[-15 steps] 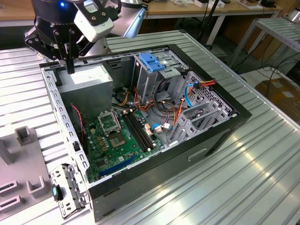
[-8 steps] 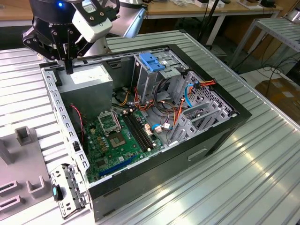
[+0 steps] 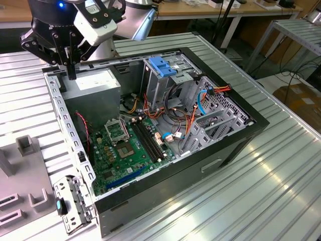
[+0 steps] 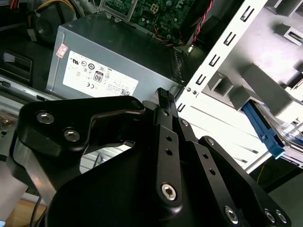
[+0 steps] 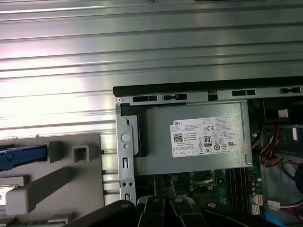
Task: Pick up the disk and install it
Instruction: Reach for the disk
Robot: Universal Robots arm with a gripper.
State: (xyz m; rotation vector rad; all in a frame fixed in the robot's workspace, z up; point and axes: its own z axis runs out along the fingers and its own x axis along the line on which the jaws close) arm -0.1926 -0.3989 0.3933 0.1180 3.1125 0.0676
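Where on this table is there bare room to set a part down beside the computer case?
The ribbed table is bare along the near wall of the computer case and toward the exterior view's right. Crowded: the grey fixture at the exterior view's left, and cables around the drive cage.

The desk (image 3: 281, 165) is silvery with ribbed stripes. The case (image 3: 200, 175) is black outside and bare grey within, with a green board (image 3: 125, 150), a grey supply (image 3: 95, 100) bearing a white label (image 5: 203, 137), a light-blue latch (image 3: 163, 65) and cables (image 3: 220, 89) of orange, red, blue and yellow. The end effector (image 3: 71, 73) is black with silver screws, the fixture (image 3: 30, 145) at the exterior view's left is pale grey, and the disk (image 5: 23, 153) shows a bright blue rail.
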